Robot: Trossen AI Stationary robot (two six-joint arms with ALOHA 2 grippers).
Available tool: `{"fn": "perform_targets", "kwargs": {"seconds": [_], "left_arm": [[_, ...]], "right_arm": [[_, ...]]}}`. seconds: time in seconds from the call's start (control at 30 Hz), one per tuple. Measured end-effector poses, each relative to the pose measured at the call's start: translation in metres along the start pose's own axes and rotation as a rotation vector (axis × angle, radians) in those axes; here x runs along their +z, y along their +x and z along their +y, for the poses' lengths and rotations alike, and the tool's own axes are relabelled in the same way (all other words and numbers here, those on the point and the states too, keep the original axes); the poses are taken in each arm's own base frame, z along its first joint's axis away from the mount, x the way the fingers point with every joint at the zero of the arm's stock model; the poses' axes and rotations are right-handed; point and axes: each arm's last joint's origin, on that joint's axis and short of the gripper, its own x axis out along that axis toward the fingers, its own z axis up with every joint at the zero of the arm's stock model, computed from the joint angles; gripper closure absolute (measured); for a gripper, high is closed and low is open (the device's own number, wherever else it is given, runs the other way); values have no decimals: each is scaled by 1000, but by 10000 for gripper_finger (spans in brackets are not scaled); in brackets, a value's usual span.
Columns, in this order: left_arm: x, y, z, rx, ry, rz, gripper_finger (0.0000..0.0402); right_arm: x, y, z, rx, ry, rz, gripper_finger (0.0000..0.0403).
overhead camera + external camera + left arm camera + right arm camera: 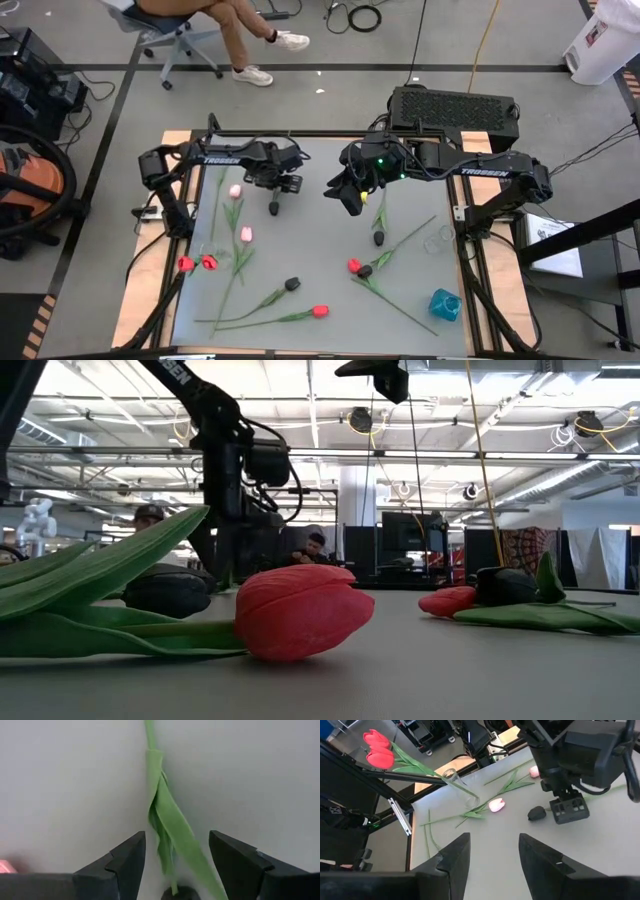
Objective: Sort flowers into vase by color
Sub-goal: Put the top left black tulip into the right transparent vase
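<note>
Red tulip (298, 610) lies nearest low cam, head on table. L gripper (176, 862) is held over a black-headed tulip (274, 208), jaws part open, nothing gripped. Its green stem (165, 815) is seen running fwd between the fingers, long axis roughly in line with the gripper, head just beneath. L arm judged nearer. R gripper (492, 852) hangs mid-table, part open, empty. Other flowers scattered on table (310, 250).
</note>
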Motion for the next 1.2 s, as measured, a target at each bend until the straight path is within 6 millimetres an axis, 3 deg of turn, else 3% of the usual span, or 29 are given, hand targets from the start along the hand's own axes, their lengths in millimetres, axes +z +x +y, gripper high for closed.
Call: {"fn": "perform_targets", "kwargs": {"seconds": [0.6,1.0,1.2], "left_arm": [[9,8,15,25,-26,-16,176],[0,7,6,-22,-22,21,176],[2,20,5,9,-18,29,176]], "right_arm": [[0,0,0,0,-37,0,243],[0,0,0,0,-38,0,243],[0,0,0,-1,-38,0,243]]}}
